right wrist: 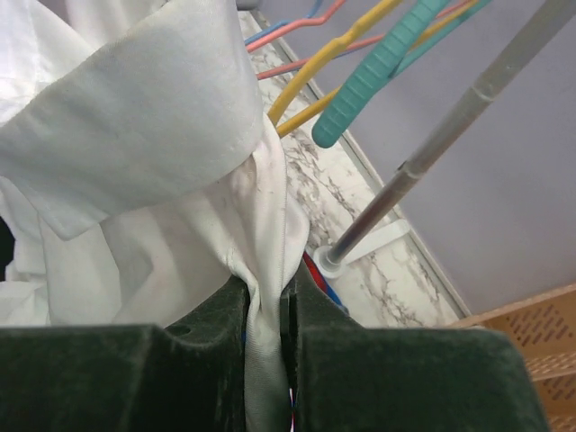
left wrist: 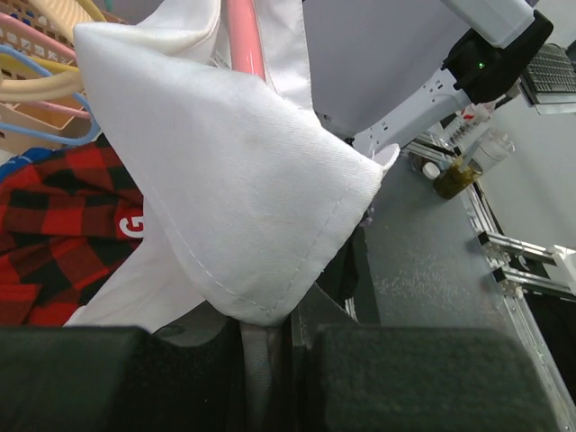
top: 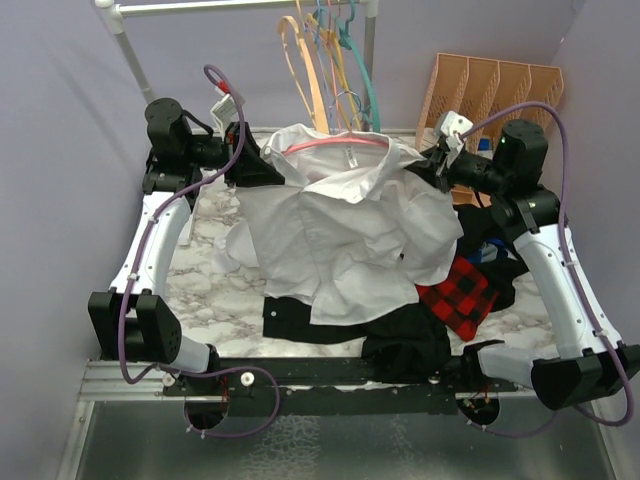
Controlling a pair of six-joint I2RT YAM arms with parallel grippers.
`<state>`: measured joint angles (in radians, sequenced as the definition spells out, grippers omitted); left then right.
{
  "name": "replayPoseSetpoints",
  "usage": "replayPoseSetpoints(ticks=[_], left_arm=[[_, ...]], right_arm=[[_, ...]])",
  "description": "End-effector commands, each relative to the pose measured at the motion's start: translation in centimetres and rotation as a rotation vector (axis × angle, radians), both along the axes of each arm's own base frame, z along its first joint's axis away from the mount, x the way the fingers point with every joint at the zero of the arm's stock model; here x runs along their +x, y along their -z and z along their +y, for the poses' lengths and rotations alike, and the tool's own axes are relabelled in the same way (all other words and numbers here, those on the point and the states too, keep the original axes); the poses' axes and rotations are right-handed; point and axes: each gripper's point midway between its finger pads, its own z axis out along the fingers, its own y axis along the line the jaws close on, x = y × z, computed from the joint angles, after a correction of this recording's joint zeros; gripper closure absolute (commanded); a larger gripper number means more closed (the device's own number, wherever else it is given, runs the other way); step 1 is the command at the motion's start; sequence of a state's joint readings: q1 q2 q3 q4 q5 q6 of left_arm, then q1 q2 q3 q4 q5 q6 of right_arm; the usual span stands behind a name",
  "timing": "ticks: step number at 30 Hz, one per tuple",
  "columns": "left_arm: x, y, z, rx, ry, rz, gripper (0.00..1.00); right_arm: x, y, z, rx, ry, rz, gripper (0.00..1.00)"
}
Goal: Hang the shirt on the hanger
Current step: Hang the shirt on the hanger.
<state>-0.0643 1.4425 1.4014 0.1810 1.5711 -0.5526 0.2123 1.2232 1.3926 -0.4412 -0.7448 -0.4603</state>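
Both grippers are pinching the shirt (top: 345, 230): left gripper (left wrist: 270, 337) and right gripper (right wrist: 268, 333) clamping fabric either side of the hanger (top: 335, 142), above the counter (top: 215, 290).

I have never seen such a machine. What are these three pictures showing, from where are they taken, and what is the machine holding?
You see two robot arms fixed at the near edge of a marble table. The big picture looks down from above and behind them. The other two come from small cameras on each wrist, looking along the fingers.

Each arm ends in a two-finger pincer. The left pincer and the right pincer are both shut on the white shirt, lifting it between them. The pink hanger lies inside its collar.

Below, on the table, lie a red plaid shirt and a black garment. More hangers hang from a rail behind.
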Motion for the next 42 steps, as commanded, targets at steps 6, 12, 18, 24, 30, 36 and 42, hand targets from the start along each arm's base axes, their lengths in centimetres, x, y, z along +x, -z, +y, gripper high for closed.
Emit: replayPoseSetpoints(ticks=[6, 12, 18, 24, 30, 36, 42], left_arm=[[-2.9, -0.8, 0.0, 0.003, 0.133, -0.167, 1.00], [-1.6, 0.0, 0.0, 0.001, 0.131, -0.164, 1.00], [-0.9, 0.7, -0.1, -0.001, 0.132, -0.160, 1.00], [-1.0, 1.4, -0.5, -0.004, 0.145, -0.153, 1.00], [-1.3, 1.5, -1.2, -0.007, 0.169, -0.153, 1.00], [-1.5, 1.3, -1.4, -0.006, 0.176, -0.151, 1.00], [-2.2, 1.2, -1.6, -0.007, 0.188, -0.157, 1.00]], right_arm=[[-9.9, 0.5, 4.0, 0.197, -0.444, 0.210, 0.99], [-14.9, 0.4, 3.8, 0.293, -0.528, 0.263, 0.99], [-18.4, 1.4, 3.6, 0.299, -0.663, 0.386, 0.99], [-19.6, 2.5, 3.9, 0.297, -0.721, 0.516, 0.99], [-20.5, 3.6, 5.8, 0.267, -0.822, 0.627, 0.99], [-20.2, 3.8, 6.5, 0.252, -0.851, 0.634, 0.76], [-20.6, 4.5, 8.3, 0.244, -0.867, 0.658, 0.94]])
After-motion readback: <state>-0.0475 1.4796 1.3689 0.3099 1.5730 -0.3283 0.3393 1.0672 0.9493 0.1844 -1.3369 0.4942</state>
